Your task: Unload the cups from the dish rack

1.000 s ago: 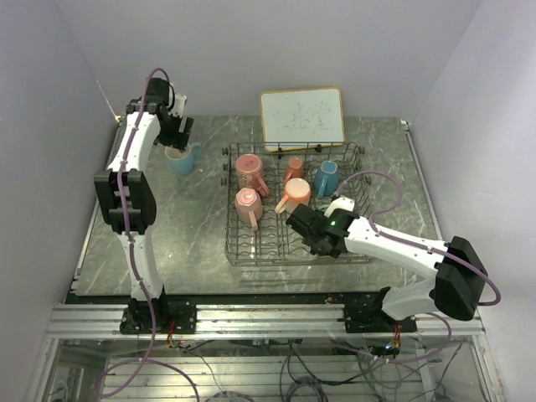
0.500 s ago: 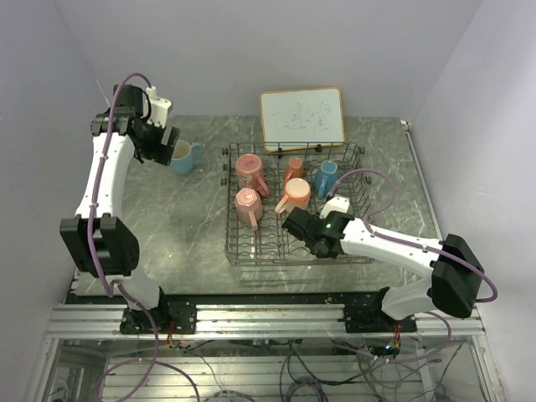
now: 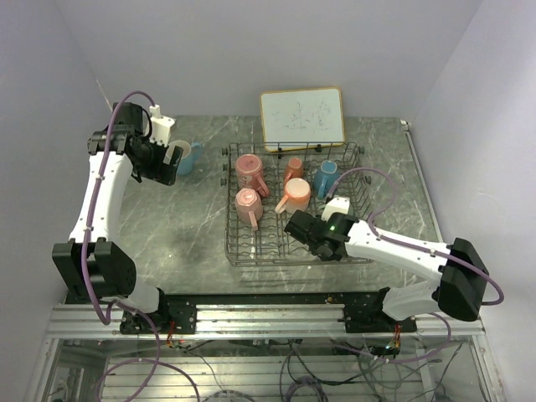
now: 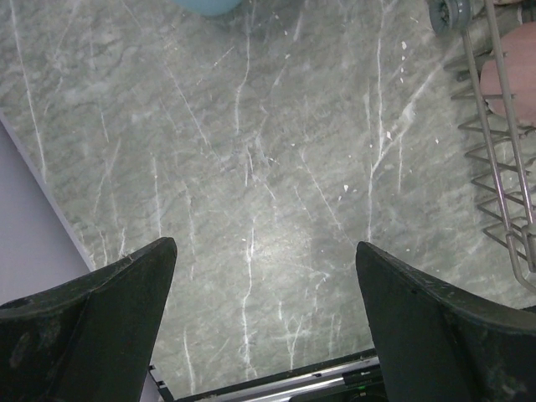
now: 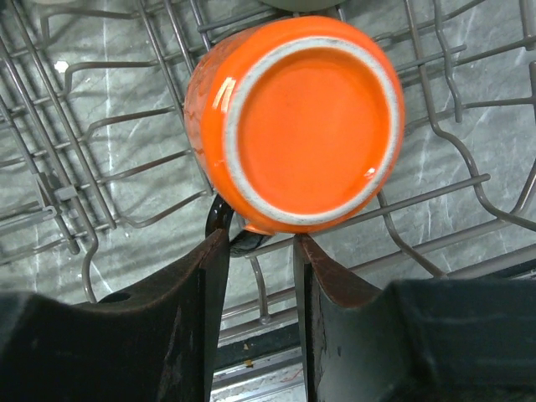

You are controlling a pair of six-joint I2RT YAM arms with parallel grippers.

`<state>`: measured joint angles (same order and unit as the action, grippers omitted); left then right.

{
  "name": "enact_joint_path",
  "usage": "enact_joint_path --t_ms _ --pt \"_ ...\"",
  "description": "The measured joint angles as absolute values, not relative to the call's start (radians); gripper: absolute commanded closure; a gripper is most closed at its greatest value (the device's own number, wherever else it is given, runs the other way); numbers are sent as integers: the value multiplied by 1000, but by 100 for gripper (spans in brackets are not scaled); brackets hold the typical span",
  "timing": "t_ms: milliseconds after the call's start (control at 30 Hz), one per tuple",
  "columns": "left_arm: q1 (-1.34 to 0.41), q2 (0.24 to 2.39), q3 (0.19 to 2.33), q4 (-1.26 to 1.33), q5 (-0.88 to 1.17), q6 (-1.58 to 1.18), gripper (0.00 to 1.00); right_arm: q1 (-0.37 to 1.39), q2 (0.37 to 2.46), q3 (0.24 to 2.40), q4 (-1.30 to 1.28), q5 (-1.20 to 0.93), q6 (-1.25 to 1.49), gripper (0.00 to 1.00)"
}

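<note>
Jaws on your right gripper [image 5: 260,243] stand narrow, one finger on each side of the dark handle [image 5: 224,228] of the orange-red mug [image 5: 301,126]. The handle sits close against one finger; you cannot tell whether both pads press on it. That mug lies tipped over among the tines of the dish rack [image 5: 126,167], its pale-ringed base turned towards the wrist camera. From above, you see this gripper reaching in over the near right corner of the rack, and the arm hides the mug there.

Farther back in the rack you have five more. A pink mug [image 3: 249,170] lies at the far left, with a second pink mug [image 3: 248,205] just nearer than it. A peach mug [image 3: 295,195] is in the middle, with a small orange mug [image 3: 294,167] behind that. A blue mug [image 3: 326,177] is to their right.

Left of the rack, out on the grey marbled table [image 3: 193,243], a light blue mug [image 3: 193,156] sits partly covered by your left arm's wrist. Your left gripper [image 4: 264,251] gapes wide with nothing between its fingers. Its camera looks down on bare table, with the rack's corner at the right edge of that view.

Beyond the rack's far edge, a wood-framed whiteboard [image 3: 302,117] stands by the back wall.
</note>
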<state>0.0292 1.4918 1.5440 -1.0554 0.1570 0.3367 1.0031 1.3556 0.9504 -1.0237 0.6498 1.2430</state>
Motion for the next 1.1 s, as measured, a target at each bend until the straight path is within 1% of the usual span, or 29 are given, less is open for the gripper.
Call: enact_joint_path --t_ms 300,467,567,700,833,967,1100 --pt "29 1463 1540 -1077 180 324 1 1003 1343 954 -1031 686 1297 64" --pt "29 1443 1542 -1092 181 325 1 1017 1351 951 -1012 680 1332 53" --pt "29 1427 1542 -1100 181 328 1 1056 1351 952 -1018 683 1366 51" --pt "29 1422 1546 -1114 186 336 1 1116 1375 1000 -1045 690 1401 50" --pt "29 1422 1564 -1129 189 338 1 1143 1460 1065 -1042 689 1438 50" --pt "29 1421 1581 -1132 195 339 1 1138 1516 1061 -1045 688 1474 52" --pt "29 1421 1581 -1137 205 341 1 1122 1509 1041 -1047 688 1504 53"
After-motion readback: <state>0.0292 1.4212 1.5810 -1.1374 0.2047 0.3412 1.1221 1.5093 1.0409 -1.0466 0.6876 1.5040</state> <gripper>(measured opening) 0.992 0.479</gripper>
